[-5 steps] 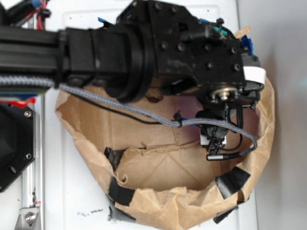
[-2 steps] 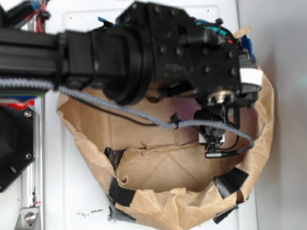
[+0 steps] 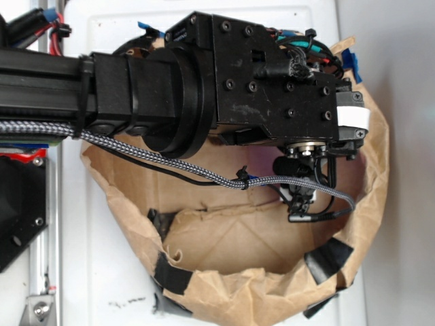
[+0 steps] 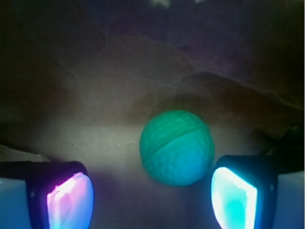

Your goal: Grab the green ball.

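Jaws: we see them spread apart and released in the wrist view, nothing between the pads, nothing touched.
Gripper (image 4: 152, 200): we log two fingers, one at the lower left corner of the wrist view and one at the lower right; the left pad (image 4: 70, 200) glows pink-violet, the right pad glows cyan.
Green ball (image 4: 176, 148): we find it resting on the paper floor, just ahead of the fingertips and nearer the right finger than the left; its lower right side sits just beside that finger, and we cannot tell whether they touch. One curved seam line crosses its upper half. In the exterior view we cannot see it; the arm covers that spot.
Paper bag (image 3: 224, 285): we note a brown bag lying open with rolled-down crumpled walls, the gripper reaching down inside it near its right wall. The floor around the ball is creased and dim.
Black tape (image 3: 329, 257): we count patches on the bag's rim along its near edge and at its left side.
Arm (image 3: 204, 88): we see the black wrist housing spanning the far half of the bag, coming in from the left edge of the white tabletop (image 3: 109, 272).
Braided cable (image 3: 163, 160): grey, runs from the left along the arm to the gripper.
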### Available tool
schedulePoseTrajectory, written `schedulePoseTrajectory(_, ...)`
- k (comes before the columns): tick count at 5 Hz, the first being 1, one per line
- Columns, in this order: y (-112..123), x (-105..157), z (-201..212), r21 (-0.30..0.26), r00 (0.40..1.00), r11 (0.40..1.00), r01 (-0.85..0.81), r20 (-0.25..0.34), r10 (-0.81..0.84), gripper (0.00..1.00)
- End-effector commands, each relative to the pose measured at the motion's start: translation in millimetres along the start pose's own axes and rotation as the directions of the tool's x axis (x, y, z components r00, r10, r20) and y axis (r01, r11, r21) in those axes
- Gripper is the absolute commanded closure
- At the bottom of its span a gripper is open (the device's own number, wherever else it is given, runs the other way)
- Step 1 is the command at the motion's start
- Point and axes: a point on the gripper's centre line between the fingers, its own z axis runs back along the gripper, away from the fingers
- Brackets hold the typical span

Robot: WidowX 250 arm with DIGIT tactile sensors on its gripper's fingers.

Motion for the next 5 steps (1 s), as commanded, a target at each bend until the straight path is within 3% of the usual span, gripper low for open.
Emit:
schedulePoseTrajectory(1,9,1,23,0.032,0.997,0.999,-0.038,0.062,0.036,0.0)
schedulePoseTrajectory(2,12,-1,22,0.057,0.998,0.997,-0.042,0.046,0.04,0.0)
schedulePoseTrajectory(3,17,1,22,0.06,0.997,0.997,-0.055,0.065,0.051,0.0)
schedulePoseTrajectory(5,15,11,3,0.057,0.998,0.997,-0.045,0.038,0.043,0.0)
